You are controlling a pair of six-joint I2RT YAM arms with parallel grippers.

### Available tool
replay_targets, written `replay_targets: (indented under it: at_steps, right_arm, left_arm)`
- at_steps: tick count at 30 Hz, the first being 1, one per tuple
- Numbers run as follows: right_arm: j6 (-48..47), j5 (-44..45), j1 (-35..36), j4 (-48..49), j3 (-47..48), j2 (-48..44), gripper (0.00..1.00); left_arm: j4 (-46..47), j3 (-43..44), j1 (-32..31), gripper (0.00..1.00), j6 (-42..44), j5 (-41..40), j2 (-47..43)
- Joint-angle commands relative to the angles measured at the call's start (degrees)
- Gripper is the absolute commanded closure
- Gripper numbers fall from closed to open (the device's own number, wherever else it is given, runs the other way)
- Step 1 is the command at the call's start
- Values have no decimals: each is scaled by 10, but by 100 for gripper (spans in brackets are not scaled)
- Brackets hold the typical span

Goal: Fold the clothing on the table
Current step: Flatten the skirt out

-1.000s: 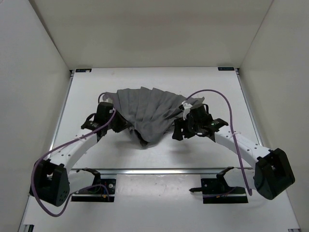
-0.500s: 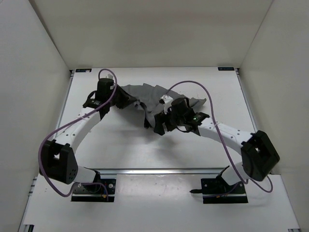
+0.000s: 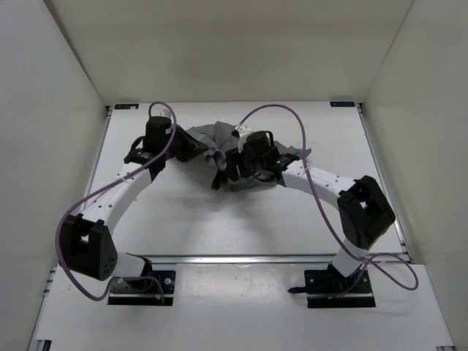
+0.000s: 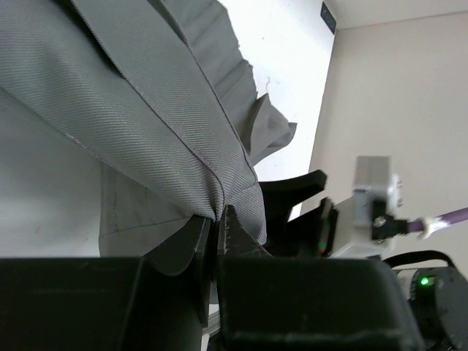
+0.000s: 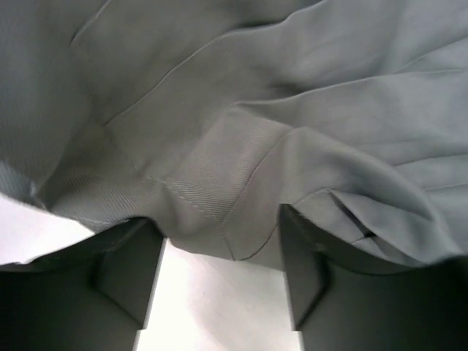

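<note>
The dark-grey clothing lies bunched at the back middle of the white table. My left gripper is at its left end, shut on a pinched fold of the clothing, which fans away from the jaws. My right gripper reaches in from the right over the bunch's near side. In the right wrist view its fingers stand apart with the clothing's hemmed edge lying across the tips and bare table between them. The right gripper is open.
A metal rail runs along the table's near edge by the arm bases. White walls close in the left, right and back. Purple cables loop over both arms. A corner of the clothing pokes out behind the right arm.
Both grippers moved toward the back of the table. The right one swung left toward the left one, and the clothing, fanned out between them before, is now bunched up.
</note>
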Motion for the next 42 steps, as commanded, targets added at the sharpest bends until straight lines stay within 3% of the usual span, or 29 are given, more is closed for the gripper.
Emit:
replay_targets:
  at_steps: [1, 7, 11, 14, 19, 23, 29, 32, 34, 42]
  right_arm:
    - [4, 33, -12, 38, 20, -6, 44]
    - [-22, 115, -16, 5, 46, 17, 75]
    - [-29, 169, -57, -33, 76, 13, 98]
    - [-52, 180, -107, -63, 107, 4, 99]
    - [-89, 170, -170, -100, 155, -10, 88]
    - [-93, 133, -182, -106, 122, -22, 73]
    - [-20, 93, -151, -98, 1, -60, 64]
    - [8, 46, -134, -84, -51, -111, 61]
    - [15, 25, -111, -65, -86, -148, 55]
    - [35, 60, -15, -72, -154, -247, 35]
  left_arm:
    - [7, -17, 13, 100, -3, 15, -37]
    - [-8, -14, 5, 100, 4, 13, -46]
    - [-17, -35, 9, 100, 10, 8, -65]
    - [-29, -65, 4, 100, 16, -15, -87]
    - [-26, -132, 21, 100, 14, -19, -110]
    - [-18, -136, 19, 100, 15, -28, -96]
    - [-3, -139, 13, 100, 9, -25, -74]
    - [4, -143, 13, 100, 12, -22, -65]
    - [4, -141, 18, 100, 13, -20, -59]
    - [19, -159, 18, 100, 14, -15, -48]
